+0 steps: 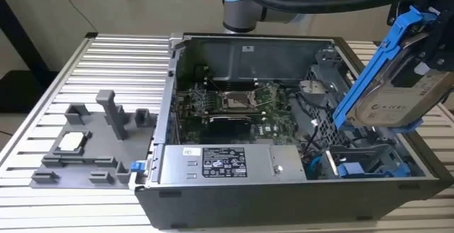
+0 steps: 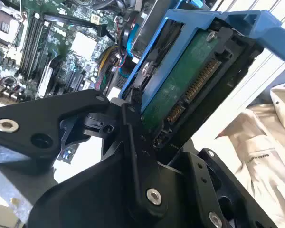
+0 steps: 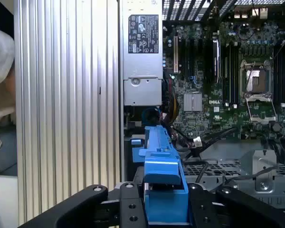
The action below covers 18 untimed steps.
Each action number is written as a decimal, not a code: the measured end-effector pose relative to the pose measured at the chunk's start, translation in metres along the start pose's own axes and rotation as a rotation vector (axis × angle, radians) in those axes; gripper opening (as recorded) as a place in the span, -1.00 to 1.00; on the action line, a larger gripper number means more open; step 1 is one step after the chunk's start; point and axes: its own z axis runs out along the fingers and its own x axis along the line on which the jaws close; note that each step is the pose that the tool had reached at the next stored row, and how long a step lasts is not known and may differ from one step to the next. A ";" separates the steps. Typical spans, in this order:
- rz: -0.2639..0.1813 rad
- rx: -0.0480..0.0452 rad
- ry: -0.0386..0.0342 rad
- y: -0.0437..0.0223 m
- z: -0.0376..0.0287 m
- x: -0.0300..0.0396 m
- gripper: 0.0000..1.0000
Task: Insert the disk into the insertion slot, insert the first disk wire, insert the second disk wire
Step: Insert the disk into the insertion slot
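Tool (image 3: 162, 202) pinching the blue-framed disk (image 1: 394, 97) by its sides, holding it tilted, clear above the drive cage (image 1: 322, 120), presumably for alignment with a bay.

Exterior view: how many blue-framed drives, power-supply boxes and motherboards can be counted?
Blue-framed drives: 1, the disk held in the jaws
Power-supply box: 1
Motherboard: 1
Total: 3
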 end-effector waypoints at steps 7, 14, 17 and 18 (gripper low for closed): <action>0.000 0.0000 0.0000 0.0000 0.0000 0.0000 -0.35; 0.000 0.0072 -0.0001 -0.0002 0.0048 0.0000 -0.35; 0.000 0.0115 -0.0002 -0.0004 0.0081 0.0000 -0.35; 0.000 0.0119 -0.0003 -0.0005 0.0095 0.0000 -0.35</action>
